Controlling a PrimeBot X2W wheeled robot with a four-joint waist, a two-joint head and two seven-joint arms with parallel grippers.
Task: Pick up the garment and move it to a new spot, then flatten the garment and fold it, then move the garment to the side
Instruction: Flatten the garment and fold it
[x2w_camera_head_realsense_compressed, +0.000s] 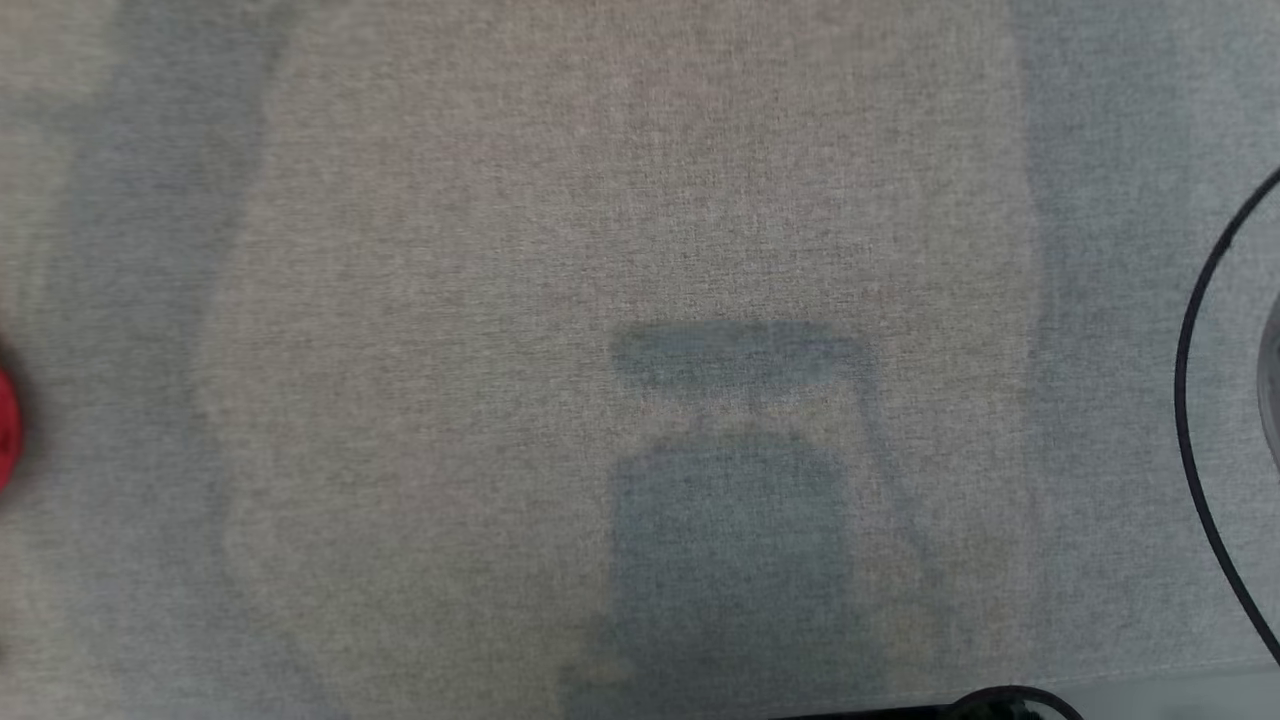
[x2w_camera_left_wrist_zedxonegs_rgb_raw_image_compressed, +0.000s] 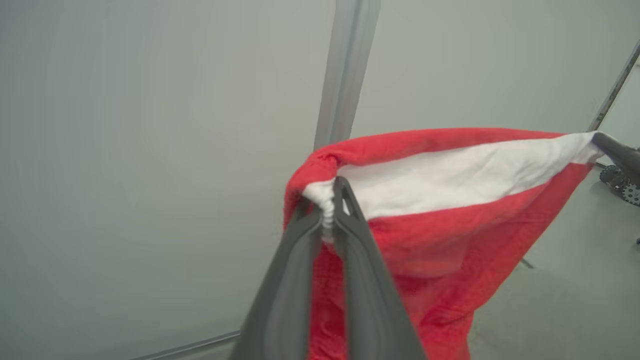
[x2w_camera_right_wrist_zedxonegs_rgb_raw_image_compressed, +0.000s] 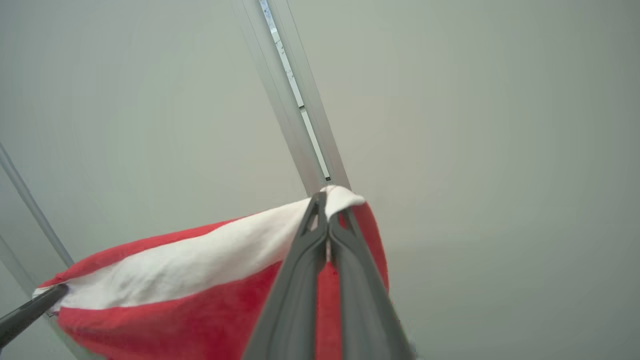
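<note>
Garment (x2w_camera_left_wrist_zedxonegs_rgb_raw_image_compressed: 450, 235) held up in the air, one corner in each hand.
At one bunched white corner the left hand (x2w_camera_left_wrist_zedxonegs_rgb_raw_image_compressed: 324, 199) is clamped shut on the red-and-white garment, and the right hand (x2w_camera_right_wrist_zedxonegs_rgb_raw_image_compressed: 328, 211) is pinched closed on the opposite corner. The cloth hangs between them, white band on top and red below. Each wrist view catches the other hand's dark tip at the far corner, with pale wall (x2w_camera_left_wrist_zedxonegs_rgb_raw_image_compressed: 150, 125) behind. The head view looks down on the gray woven counter (x2w_camera_head_realsense_compressed: 640, 200), with a sliver of red at its left edge and a black cable (x2w_camera_head_realsense_compressed: 1190, 400) curving at the right.
</note>
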